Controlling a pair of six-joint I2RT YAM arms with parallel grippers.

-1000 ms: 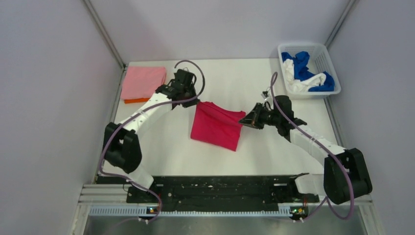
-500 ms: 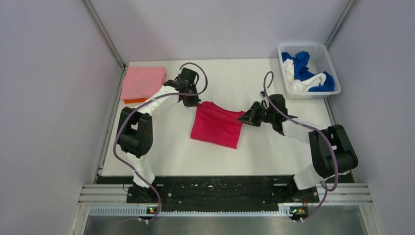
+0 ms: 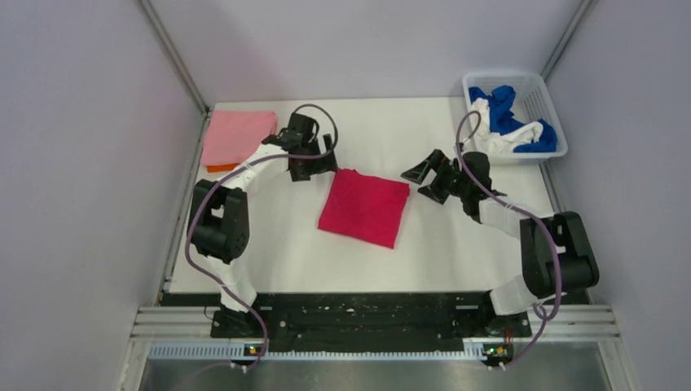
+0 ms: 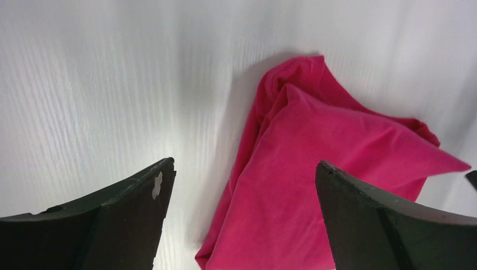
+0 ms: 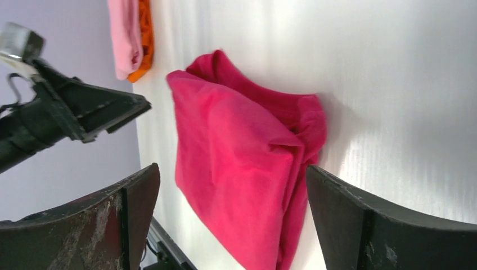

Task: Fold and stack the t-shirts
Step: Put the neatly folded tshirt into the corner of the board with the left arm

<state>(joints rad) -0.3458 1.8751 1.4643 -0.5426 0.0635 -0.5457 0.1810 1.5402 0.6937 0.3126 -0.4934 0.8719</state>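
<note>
White table (image 3: 456, 244): crimson-pink shirt (image 3: 364, 208) folded, apart from pink-orange stack (image 3: 238, 137); basket shirts (image 3: 507, 124) unfolded; left gripper (image 4: 244, 164), right gripper (image 5: 232, 169) agape, empty.

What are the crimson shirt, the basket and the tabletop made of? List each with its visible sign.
Crimson shirt: soft matte knit cloth, probably cotton; it slumps in rounded folds. Basket: white rigid plastic, apparently; straight walls pierced as mesh. Tabletop: white sheet with fine parallel ribs and a slight sheen, perhaps corrugated plastic.

one crimson t-shirt (image 3: 364, 208), one pink t-shirt (image 3: 238, 136), one orange t-shirt (image 3: 220, 168), one basket (image 3: 503, 75)
</note>
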